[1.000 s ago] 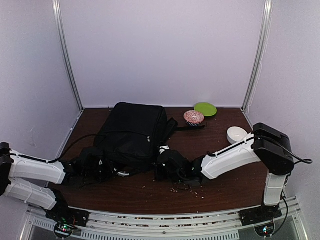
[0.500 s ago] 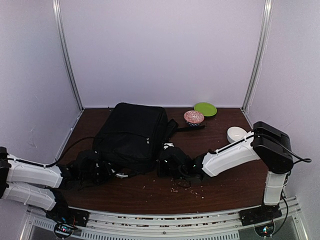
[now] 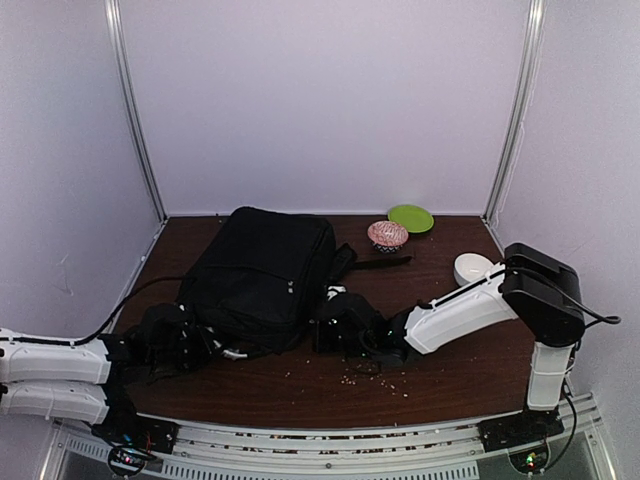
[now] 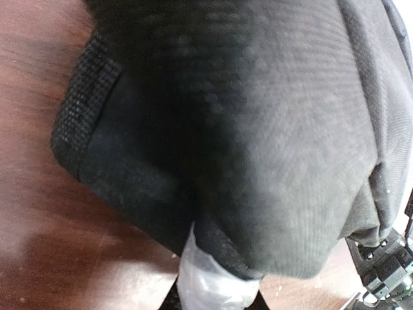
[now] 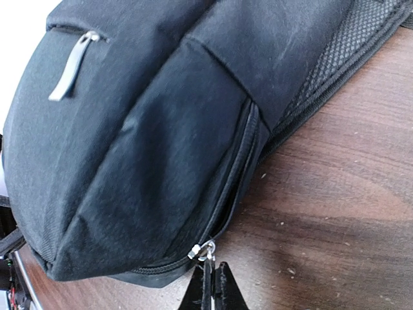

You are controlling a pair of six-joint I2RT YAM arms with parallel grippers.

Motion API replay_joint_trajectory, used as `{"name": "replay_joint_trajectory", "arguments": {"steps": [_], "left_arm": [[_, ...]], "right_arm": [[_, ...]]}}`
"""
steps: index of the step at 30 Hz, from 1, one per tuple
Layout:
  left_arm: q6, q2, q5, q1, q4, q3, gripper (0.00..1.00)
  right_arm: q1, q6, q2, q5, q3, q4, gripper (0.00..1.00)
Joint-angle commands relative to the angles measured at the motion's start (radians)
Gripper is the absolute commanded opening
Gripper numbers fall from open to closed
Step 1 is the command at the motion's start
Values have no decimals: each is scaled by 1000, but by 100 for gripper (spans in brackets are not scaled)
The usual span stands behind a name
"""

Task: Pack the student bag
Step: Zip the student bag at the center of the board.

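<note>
The student bag (image 4: pixel 258 129) hides the left gripper's (image 3: pixel 208 345) fingertips from us; the near specks (image 3: pixel 375 378) we cannot identify.

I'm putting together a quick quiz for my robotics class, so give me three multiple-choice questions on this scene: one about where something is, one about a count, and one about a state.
1. Where on the table is the green plate?
A) at the near edge
B) in the middle
C) far right, behind the pink bowl

2. How many bowls are out?
A) two
B) one
C) four

3. The right pincer is:
A) wide open
B) shut, at the zip pull of the bag
C) out of every view

Answers:
1 C: the plate lies by the back wall, just past the pink bowl.
2 A: there is the pink one and a white bowl.
3 B: the right wrist view shows its tips together just below the pull.
</note>
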Motion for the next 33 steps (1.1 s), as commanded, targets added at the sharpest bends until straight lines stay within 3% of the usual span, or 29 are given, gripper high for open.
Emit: {"name": "replay_joint_trajectory", "arguments": {"steps": [1,11,23,33], "left_arm": [[100,-91,-61,-2,-196,-50,0],[67,-258,-109,-2,-290,-110,0],[68,-199,-100,-2,-270,-107,0],[59,-256,-125,-2,-314,-118,0]], "right_arm": [[-19,22,13,28,-36,9,0],[-16,26,1,16,-105,56,0],[-15,15,3,33,-83,21,0],[-31,15,22,28,-24,9,0]]}}
